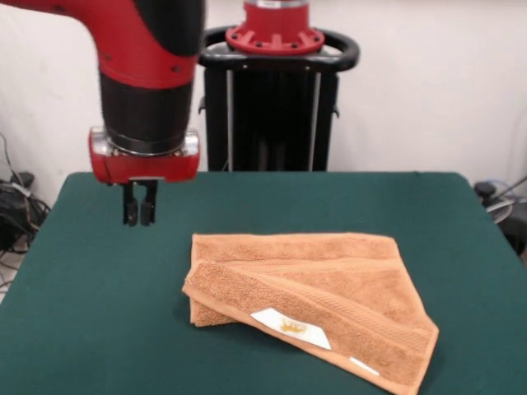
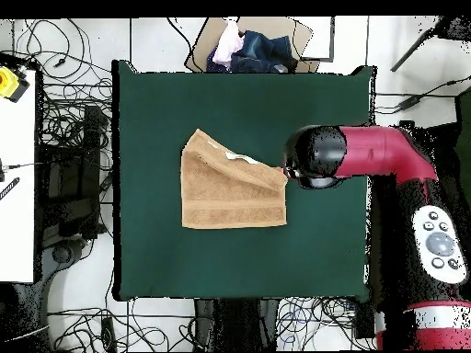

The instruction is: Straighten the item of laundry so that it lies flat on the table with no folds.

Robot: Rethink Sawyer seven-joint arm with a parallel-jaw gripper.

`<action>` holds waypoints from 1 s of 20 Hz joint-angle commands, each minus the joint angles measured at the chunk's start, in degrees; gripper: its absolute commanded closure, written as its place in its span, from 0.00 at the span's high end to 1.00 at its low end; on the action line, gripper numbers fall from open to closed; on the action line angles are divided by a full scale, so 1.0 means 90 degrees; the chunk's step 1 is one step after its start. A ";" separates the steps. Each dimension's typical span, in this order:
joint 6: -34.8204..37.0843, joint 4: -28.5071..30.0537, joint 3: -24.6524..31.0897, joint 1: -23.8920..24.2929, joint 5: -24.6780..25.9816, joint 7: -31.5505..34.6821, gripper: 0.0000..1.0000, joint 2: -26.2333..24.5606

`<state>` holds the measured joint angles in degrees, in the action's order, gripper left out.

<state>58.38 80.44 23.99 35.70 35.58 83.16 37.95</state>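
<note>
An orange-tan towel (image 1: 309,300) lies folded on the green desk (image 1: 99,329), one layer doubled over another at a slant so that a diagonal flap crosses the lower sheet. A white label (image 1: 290,327) shows face-up on the folded flap, close to its front edge, with a second small white tag nearer the flap's front tip. The woven band stripe runs along the upper flap.

The gripper (image 1: 140,204) hangs above the desk, off to one side of the towel and apart from it; the towel's nearest corner sits just below and beside the gripper in the front view. Its two black fingers stand close together, nearly closed, and hold nothing. In the overhead view the arm's (image 2: 368,156) wrist covers the gripper, poised at the towel's (image 2: 230,188) edge by the folded corner.

By the look of it the job is barely begun: the towel remains doubled, with the slanted fold plainly in place and no part of the flap laid back. What appears left is to take hold of the folded corner, draw it out away from the lower layer, and let the cloth settle flat.

Behind the desk stands the black pedestal (image 1: 272,107); cables trail on the floor around it.
</note>
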 commanded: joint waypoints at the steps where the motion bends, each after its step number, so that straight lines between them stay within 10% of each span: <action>1: 0.0222 0.0039 -0.0341 -0.0636 0.1083 -0.0730 0.00 0.0125; 10: 0.0250 -0.0337 -0.0583 -0.1154 0.1371 -0.0020 0.00 -0.0075; 20: -0.2309 0.1014 -0.0051 0.0029 0.0493 0.0230 0.00 0.0027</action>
<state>50.27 79.61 20.96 31.03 41.47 83.16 39.19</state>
